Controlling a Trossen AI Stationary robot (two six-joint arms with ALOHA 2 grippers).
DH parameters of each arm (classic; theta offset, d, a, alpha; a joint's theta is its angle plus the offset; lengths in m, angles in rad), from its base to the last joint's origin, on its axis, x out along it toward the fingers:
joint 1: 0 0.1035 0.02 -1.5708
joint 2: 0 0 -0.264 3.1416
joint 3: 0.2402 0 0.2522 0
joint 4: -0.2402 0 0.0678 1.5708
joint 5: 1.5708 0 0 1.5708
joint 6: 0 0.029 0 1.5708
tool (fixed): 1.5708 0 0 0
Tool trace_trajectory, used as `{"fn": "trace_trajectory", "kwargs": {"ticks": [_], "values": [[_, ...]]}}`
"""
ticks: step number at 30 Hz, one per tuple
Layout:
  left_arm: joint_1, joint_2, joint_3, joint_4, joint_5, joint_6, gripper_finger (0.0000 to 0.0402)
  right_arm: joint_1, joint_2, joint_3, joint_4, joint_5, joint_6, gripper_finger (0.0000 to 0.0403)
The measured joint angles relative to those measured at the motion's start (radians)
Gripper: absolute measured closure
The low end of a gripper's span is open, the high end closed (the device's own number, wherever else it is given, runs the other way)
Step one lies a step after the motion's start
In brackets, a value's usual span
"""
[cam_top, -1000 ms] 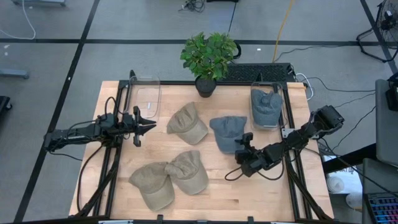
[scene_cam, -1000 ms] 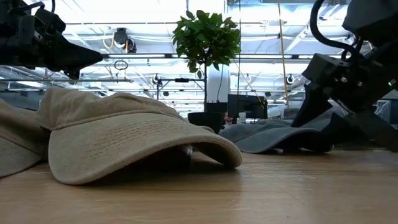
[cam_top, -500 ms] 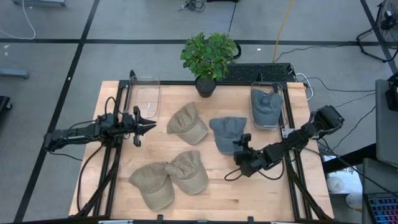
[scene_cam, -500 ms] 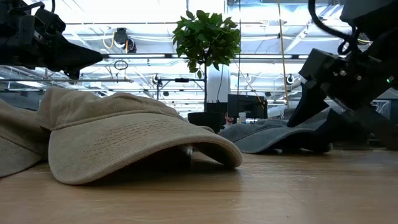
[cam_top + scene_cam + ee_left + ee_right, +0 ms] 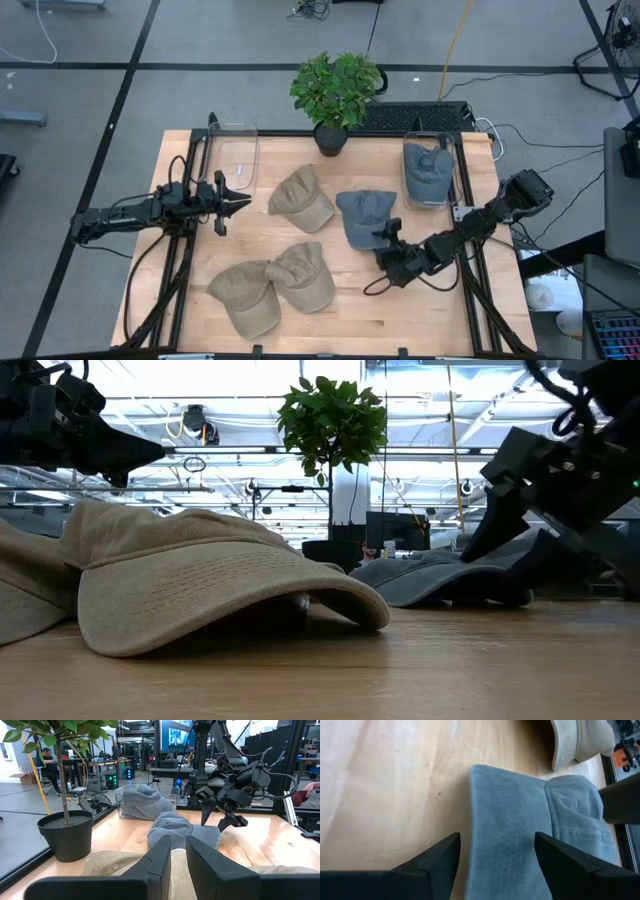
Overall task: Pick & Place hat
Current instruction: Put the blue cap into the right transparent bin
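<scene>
A blue-grey hat lies flat on the table's middle, also seen in the low view and the left wrist view. My right gripper is at the hat's near right side, open. In the right wrist view its gripper has one finger over bare wood beside the brim and the other over the hat. I see no touch. My left gripper waits above the table's left part, its fingers a narrow gap apart.
Three tan hats lie on the table: one at mid-table and two overlapping near the front. A clear bin stands far left. Another bin far right holds a blue-grey hat. A potted plant stands at the far edge.
My right gripper has crept toward the table's near edge, closer over the blue-grey hat's brim, staying open. The hat has shifted slightly the same way.
</scene>
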Motion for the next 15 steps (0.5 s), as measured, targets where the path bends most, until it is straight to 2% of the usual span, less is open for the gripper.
{"fn": "trace_trajectory", "kwargs": {"ticks": [15], "values": [[0.0, 0.0, 0.0, 0.0, 0.0, 0.0, 0.0334, 0.005, 0.0, 0.001, 0.033, 0.002, -0.015, 0.0161]]}}
